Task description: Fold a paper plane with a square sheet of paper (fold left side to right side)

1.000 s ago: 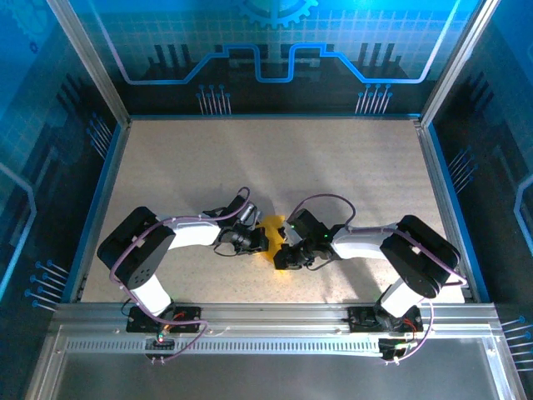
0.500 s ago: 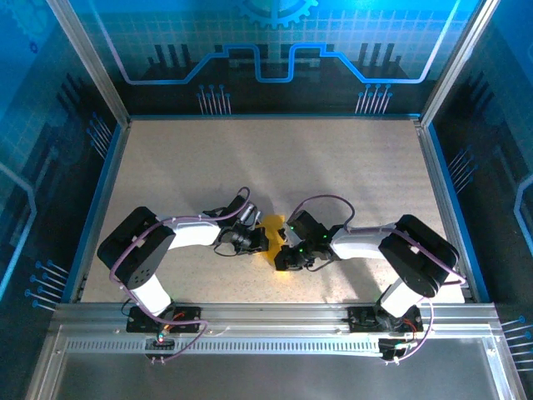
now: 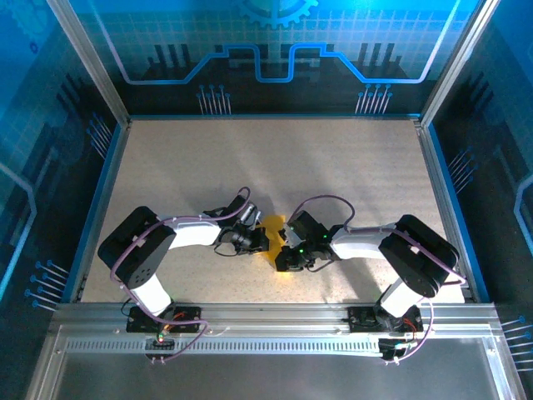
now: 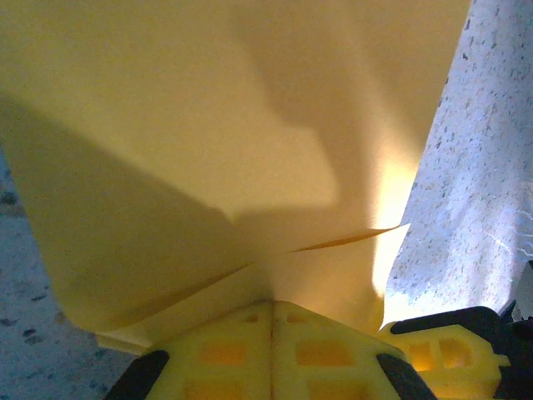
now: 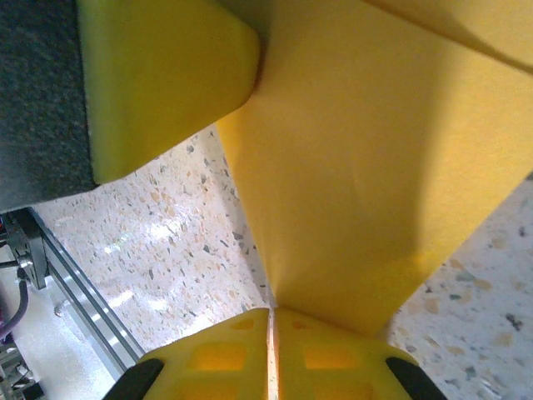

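1. From above, the table [image 3: 275,158] is evenly, fairly brightly lit and sharp; a blue glow tints the walls [image 3: 275,50].
2. Left wrist: the square sheet of paper [image 4: 208,108] is blurred, with a broad shadow crossing it.
3. Right wrist: glare flecks the table left of the sheet.

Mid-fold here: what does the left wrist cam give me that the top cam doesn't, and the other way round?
Left wrist: a close view of the left gripper, with its pads closed together on the paper's lower edge. A layer edge gapes slightly just above them.
Top: the layout, with the right gripper meeting the paper from the opposite side and the table stretching around both arms.
Both: the yellow paper at the left gripper, over the speckled table.
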Tool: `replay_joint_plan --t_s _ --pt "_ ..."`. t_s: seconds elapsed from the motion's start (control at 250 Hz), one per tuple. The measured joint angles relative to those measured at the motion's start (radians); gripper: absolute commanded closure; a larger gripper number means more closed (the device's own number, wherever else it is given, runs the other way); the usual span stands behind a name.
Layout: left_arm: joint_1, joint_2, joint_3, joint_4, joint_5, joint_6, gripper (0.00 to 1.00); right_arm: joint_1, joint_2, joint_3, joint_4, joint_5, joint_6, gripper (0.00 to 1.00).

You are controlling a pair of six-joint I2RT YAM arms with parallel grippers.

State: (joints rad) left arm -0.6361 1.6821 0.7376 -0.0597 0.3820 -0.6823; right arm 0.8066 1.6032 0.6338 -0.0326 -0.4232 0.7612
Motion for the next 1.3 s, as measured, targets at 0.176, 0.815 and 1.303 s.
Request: replay_joint_plan --t_s 0.176,0.815,1.303 --pt "0.0 0.004 0.0 0.008 0.001 0.0 0.93 0.0 -0.003 0.0 -0.011 0.0 -0.006 0.88" --pt "0.0 0.004 -0.001 0.015 0.001 -0.011 0.93 0.0 -0.148 -0.024 -0.127 -0.016 -0.029 0.88" --pt "-0.001 0.004 -0.002 0.02 0.0 -0.024 0.93 -0.016 -0.016 0.057 -0.098 0.001 -0.032 0.92"
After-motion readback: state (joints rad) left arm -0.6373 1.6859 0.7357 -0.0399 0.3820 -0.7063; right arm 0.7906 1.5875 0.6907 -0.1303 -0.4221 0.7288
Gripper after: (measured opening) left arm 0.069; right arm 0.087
